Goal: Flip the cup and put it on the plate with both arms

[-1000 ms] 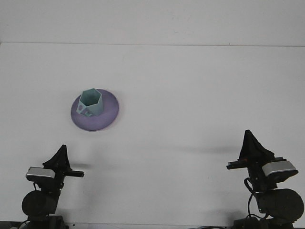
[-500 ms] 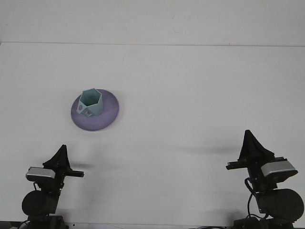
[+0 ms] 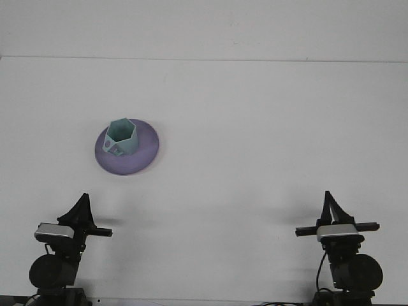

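A teal hexagonal cup stands upright, mouth up, on the purple plate at the table's left middle. It sits slightly toward the plate's far left side. My left gripper is low at the front left corner, far below the plate, with its fingers meeting in one point and nothing in them. At the front right corner my right gripper points away over the table, also shut and empty. Neither gripper touches the cup or the plate.
The white table stretches from the front edge to the far edge near the top of the view. Both arm bases and their wrist cameras sit along the front edge.
The right arm has turned and drawn back, so its gripper now sits lower, a little further left and square to the table. Left arm, cup and plate have not moved.
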`<action>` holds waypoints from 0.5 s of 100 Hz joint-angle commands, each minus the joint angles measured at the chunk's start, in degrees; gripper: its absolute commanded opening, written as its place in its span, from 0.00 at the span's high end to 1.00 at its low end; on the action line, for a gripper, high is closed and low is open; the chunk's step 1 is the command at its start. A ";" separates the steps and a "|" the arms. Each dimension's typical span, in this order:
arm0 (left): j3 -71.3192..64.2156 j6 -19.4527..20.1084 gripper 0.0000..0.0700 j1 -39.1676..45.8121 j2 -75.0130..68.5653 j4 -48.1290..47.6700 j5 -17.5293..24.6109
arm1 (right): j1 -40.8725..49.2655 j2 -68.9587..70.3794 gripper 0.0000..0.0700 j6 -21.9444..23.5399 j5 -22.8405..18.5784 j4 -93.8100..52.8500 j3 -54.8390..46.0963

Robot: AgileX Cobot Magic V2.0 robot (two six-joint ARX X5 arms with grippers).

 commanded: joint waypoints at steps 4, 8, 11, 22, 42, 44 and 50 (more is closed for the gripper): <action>-1.18 -0.09 0.98 0.02 -0.07 0.57 -0.09 | 0.02 -3.28 1.00 -1.01 -0.15 0.46 -4.74; -1.18 -0.09 0.98 0.02 -0.07 0.55 -0.09 | 0.02 -4.76 1.00 -0.98 -0.55 0.46 -6.32; -1.18 -0.09 0.98 0.02 -0.07 0.57 -0.11 | 0.02 -5.33 1.00 -0.96 -1.18 0.98 -7.28; -1.18 -0.11 0.98 0.02 -0.07 0.59 -0.09 | 0.11 -5.03 1.00 -1.49 -2.80 -0.22 -8.02; -1.16 -0.09 0.98 0.02 -0.04 0.55 -0.09 | 0.11 -5.03 1.00 -1.95 -3.06 -0.39 -8.02; -1.16 -0.09 0.98 0.02 -0.04 0.55 -0.09 | 0.11 -5.03 1.00 -1.95 -3.02 -0.33 -8.02; -1.14 -0.09 0.98 0.02 -0.07 0.57 -0.09 | 0.22 -5.03 1.00 -1.97 -2.97 -0.42 -8.02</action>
